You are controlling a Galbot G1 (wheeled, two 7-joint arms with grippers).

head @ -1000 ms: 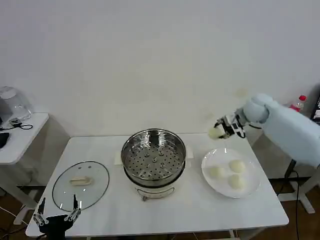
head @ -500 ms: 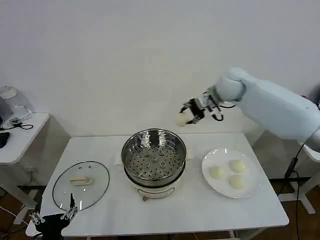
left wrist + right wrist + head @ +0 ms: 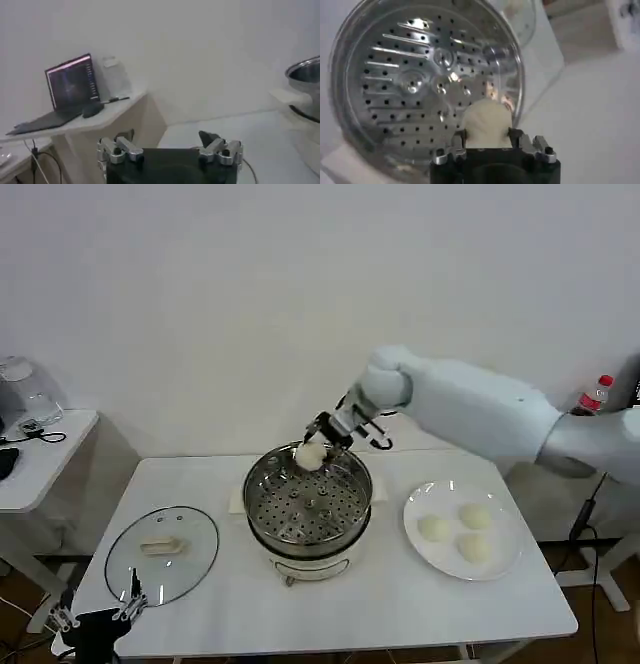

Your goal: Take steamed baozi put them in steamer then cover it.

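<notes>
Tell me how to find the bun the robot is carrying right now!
Look at the round shiny stainless-steel steamer basket in the middle of the white table. Just above its far rim, the right gripper holds one small round cream-white bun in the air. The other three buns lie on the flat white plate beside the steamer; this one alone is pinched between fingers.
</notes>
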